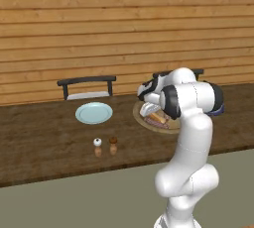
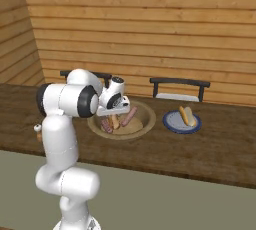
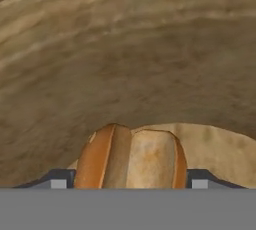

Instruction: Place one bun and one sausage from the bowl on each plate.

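The wide tan wooden bowl [image 1: 140,118] [image 2: 146,123] [image 3: 125,64] sits on the dark table. My gripper [image 2: 116,115] [image 1: 149,108] [image 3: 129,181] reaches down into it, and its fingertips [image 3: 58,180] press both sides of a split brown bun [image 3: 131,156] [image 2: 115,121]. Two reddish sausages [image 2: 129,116] lie beside the bun in the bowl. An empty pale blue plate [image 1: 94,113] lies left of the bowl. Another plate [image 2: 172,125], right of the bowl, carries a bun [image 2: 189,115].
Salt [image 1: 97,146] and pepper [image 1: 113,145] shakers stand near the table's front edge, left of the bowl. Dark chairs [image 1: 87,85] [image 2: 179,88] stand behind the table against the wooden plank wall.
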